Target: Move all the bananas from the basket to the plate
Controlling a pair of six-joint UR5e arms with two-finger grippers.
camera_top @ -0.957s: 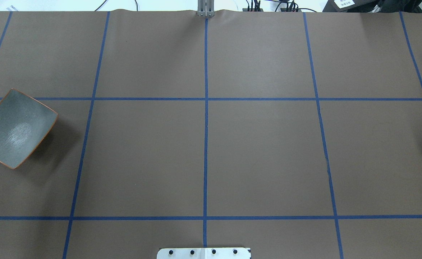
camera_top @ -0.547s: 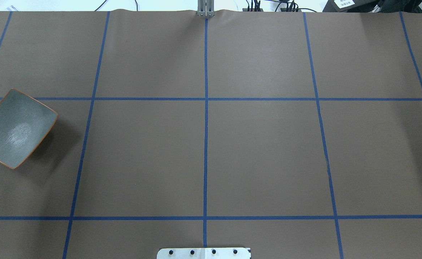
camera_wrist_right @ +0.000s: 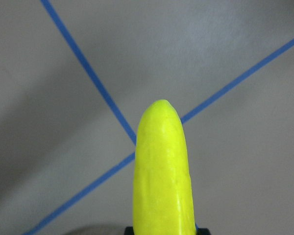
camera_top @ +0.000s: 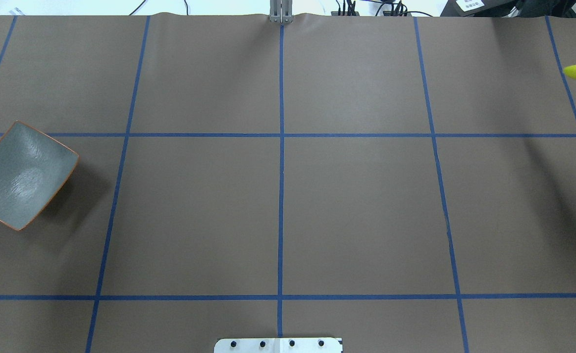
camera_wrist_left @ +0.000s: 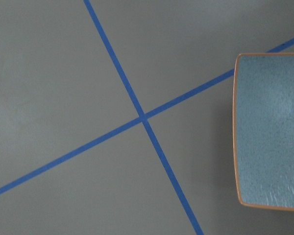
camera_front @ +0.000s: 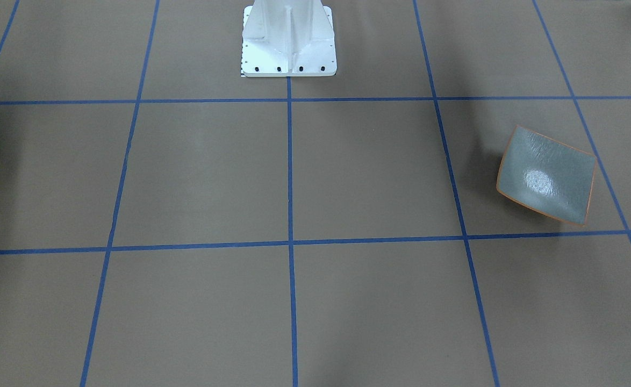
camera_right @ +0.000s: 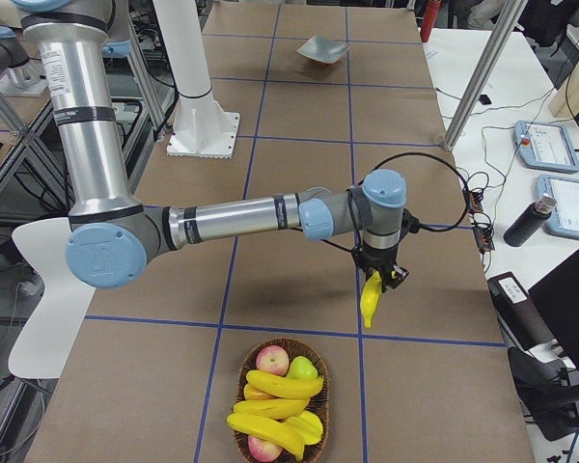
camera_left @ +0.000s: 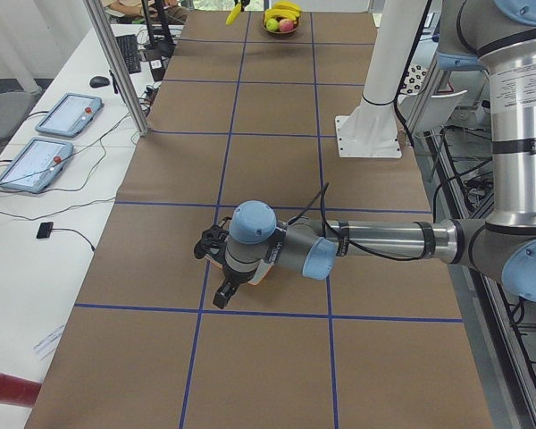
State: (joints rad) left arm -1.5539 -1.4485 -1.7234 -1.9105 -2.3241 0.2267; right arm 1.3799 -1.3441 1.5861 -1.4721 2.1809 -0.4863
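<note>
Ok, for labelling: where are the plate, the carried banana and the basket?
plate (camera_top: 23, 174), overhead view, bare middle of its surface.
carried banana (camera_right: 370, 301), exterior right view, middle of its body.
basket (camera_right: 285, 342), exterior right view, far rim.

Bare table (camera_top: 356, 206) between basket (camera_right: 326, 410), plate (camera_top: 20, 174); left arm (camera_left: 375, 239) low near plate.
</note>
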